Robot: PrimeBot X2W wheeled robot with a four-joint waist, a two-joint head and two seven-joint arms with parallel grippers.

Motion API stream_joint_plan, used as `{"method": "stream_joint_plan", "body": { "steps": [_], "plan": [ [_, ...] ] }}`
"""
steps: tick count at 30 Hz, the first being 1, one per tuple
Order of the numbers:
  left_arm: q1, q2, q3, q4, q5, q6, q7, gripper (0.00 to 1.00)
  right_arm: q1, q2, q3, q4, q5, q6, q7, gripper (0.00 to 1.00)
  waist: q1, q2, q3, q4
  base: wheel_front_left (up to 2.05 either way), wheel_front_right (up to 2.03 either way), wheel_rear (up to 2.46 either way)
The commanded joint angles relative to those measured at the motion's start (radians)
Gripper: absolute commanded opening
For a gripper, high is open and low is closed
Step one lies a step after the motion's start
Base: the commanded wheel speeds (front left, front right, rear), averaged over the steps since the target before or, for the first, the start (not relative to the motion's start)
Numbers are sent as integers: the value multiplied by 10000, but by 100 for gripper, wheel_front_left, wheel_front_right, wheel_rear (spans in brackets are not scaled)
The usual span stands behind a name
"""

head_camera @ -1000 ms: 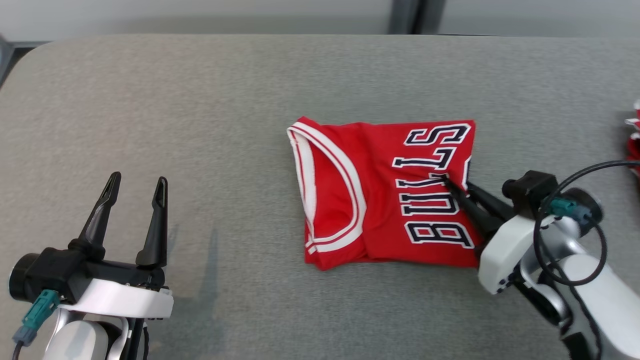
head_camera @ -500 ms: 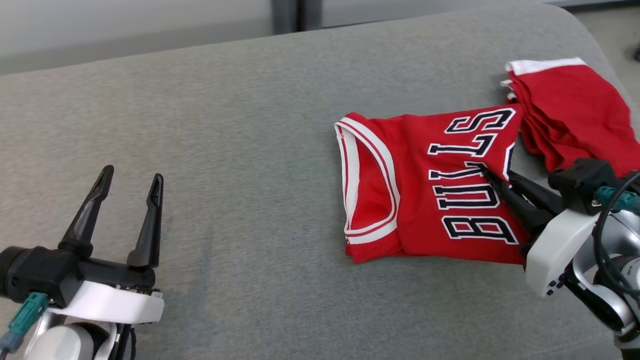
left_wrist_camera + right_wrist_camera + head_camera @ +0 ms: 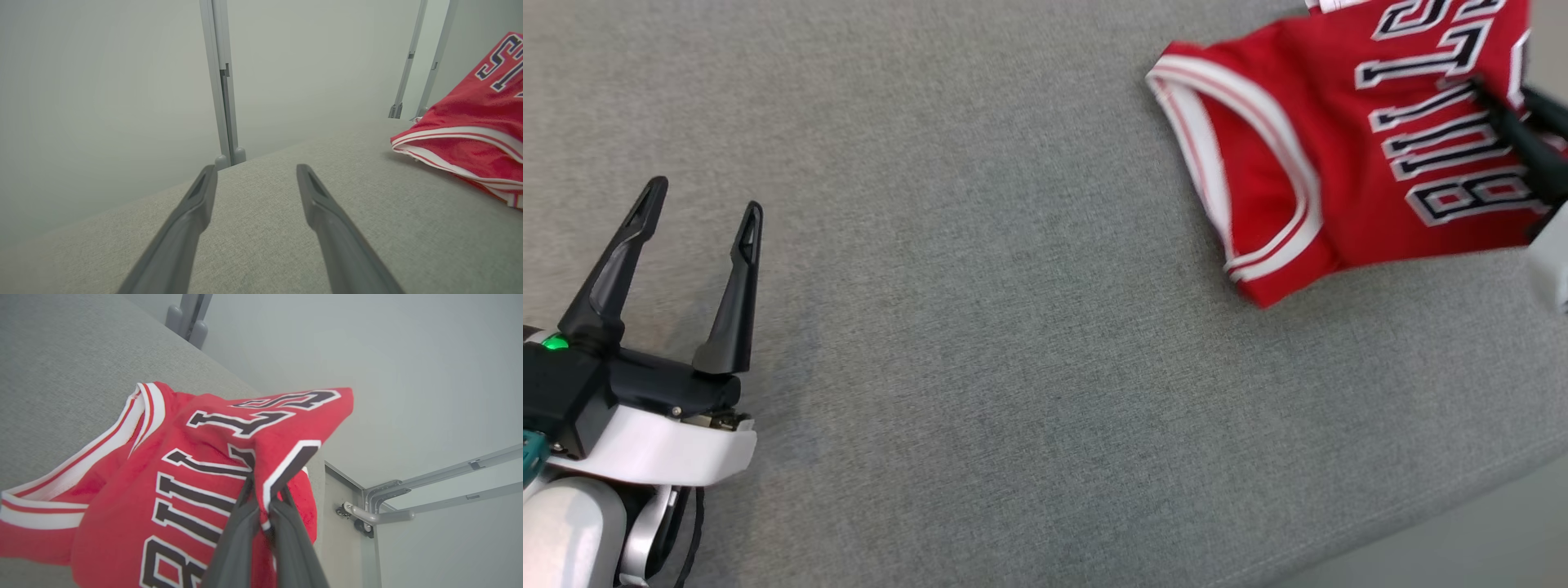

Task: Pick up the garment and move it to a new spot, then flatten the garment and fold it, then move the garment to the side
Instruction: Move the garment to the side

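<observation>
- We see the folded red Bulls jersey (image 3: 1339,163) at the far right of the grey surface (image 3: 980,327).
- Our right tool (image 3: 265,490) is closed tight on the jersey's edge, right by the black letters.
- That side is lifted a bit, and the end with the white stripes lies on the surface.
- Our left tool (image 3: 704,196) is wide open with nothing in it, low over the surface and well apart from the jersey.

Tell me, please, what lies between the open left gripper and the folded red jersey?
The stretch is bare: in the head view, grey fabric surface runs from the left gripper to the red jersey.
</observation>
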Motion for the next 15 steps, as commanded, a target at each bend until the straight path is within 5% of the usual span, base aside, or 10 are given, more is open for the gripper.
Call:
{"method": "stream_joint_plan", "body": {
  "steps": [1, 8, 15],
  "plan": [
    [-273, 138, 15, -106, 75, -44, 75, 100, -434, -284, -8, 161, -37, -3, -153, 0, 0, 0, 534, -311, 0, 0, 0],
    [-706, 316, -113, -350, 141, -176, 243, 100, -1505, -1256, -69, 941, -190, -3, -313, 0, 0, 0, 1201, -358, 0, 0, 0],
    [-957, 434, -122, -413, 154, -225, 341, 100, -1886, -727, -536, 2009, -552, -3, -820, 0, 0, 0, 1614, -367, 0, 0, 0]
  ]
}}
